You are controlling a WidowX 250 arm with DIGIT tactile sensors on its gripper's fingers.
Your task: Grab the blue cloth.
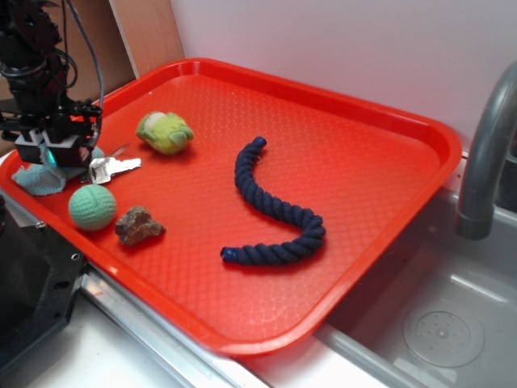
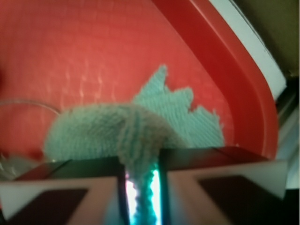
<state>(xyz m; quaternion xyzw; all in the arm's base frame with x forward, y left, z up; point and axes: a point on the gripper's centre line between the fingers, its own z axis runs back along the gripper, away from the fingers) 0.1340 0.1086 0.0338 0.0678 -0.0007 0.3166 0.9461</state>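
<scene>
A wide red tray [image 1: 355,162] lies on the counter [image 1: 97,356] beside a steel sink [image 1: 436,323] with a grey faucet [image 1: 485,153]. Taking the tray as landmark, a dark navy rope [image 1: 271,206] curls across its middle, while the smaller things gather toward its left end: a yellow-green plush toy [image 1: 164,132] near the far rim, a green knitted ball [image 1: 92,207] and a brown rock [image 1: 139,225] near the front rim, and a silver key [image 1: 109,168] between them. The blue cloth [image 2: 140,126] sits in the tray's left corner, against the rim. The pincer [image 1: 55,149] stands over it, closed onto a raised fold of the fabric, which the wrist view shows pinched between its fingers [image 2: 197,187].
</scene>
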